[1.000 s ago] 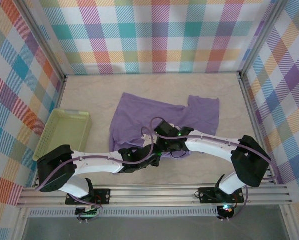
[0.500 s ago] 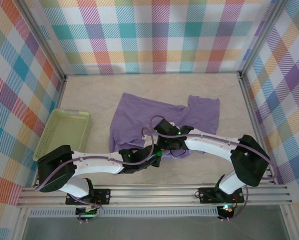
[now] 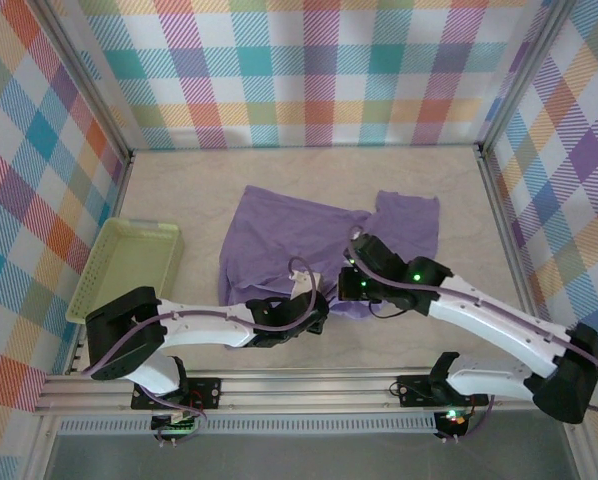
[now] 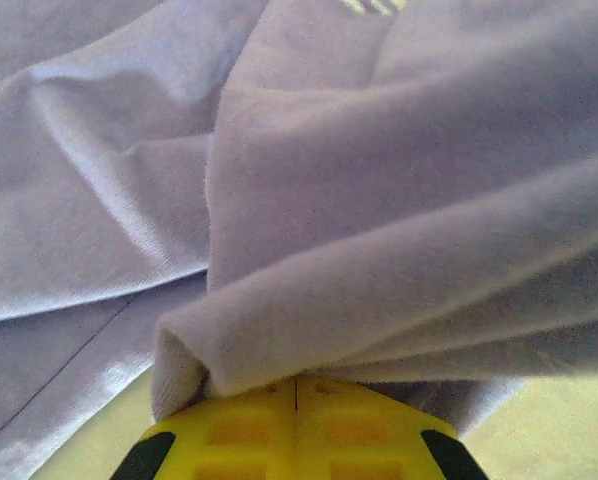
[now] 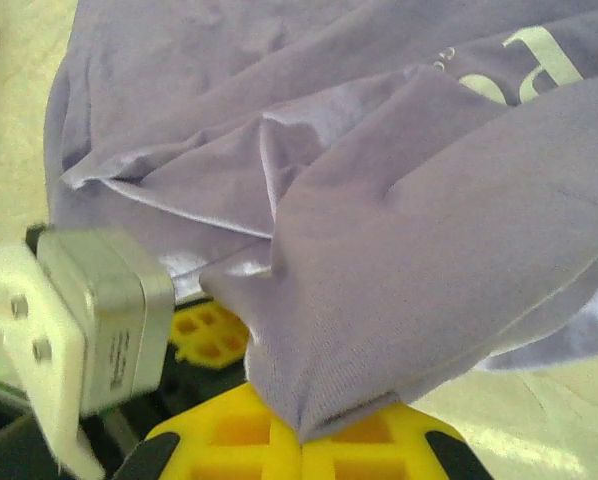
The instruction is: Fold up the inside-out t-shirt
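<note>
The left gripper [image 4: 297, 400] is clamped on a fold of the shirt [image 3: 289, 235]. Just beside it, the right gripper [image 5: 301, 438] pinches the near edge.

Lavender t-shirt [image 3: 309, 240] lies wrinkled mid-table, near hem bunched and lifted, a pale print showing faintly.

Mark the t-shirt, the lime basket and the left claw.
t-shirt [image 3: 279, 235], top external view: flat middle of the fabric.
lime basket [image 3: 144, 227], top external view: far rim.
left claw [image 4: 297, 385], left wrist view: between its yellow fingertips, shut on the t-shirt.
</note>
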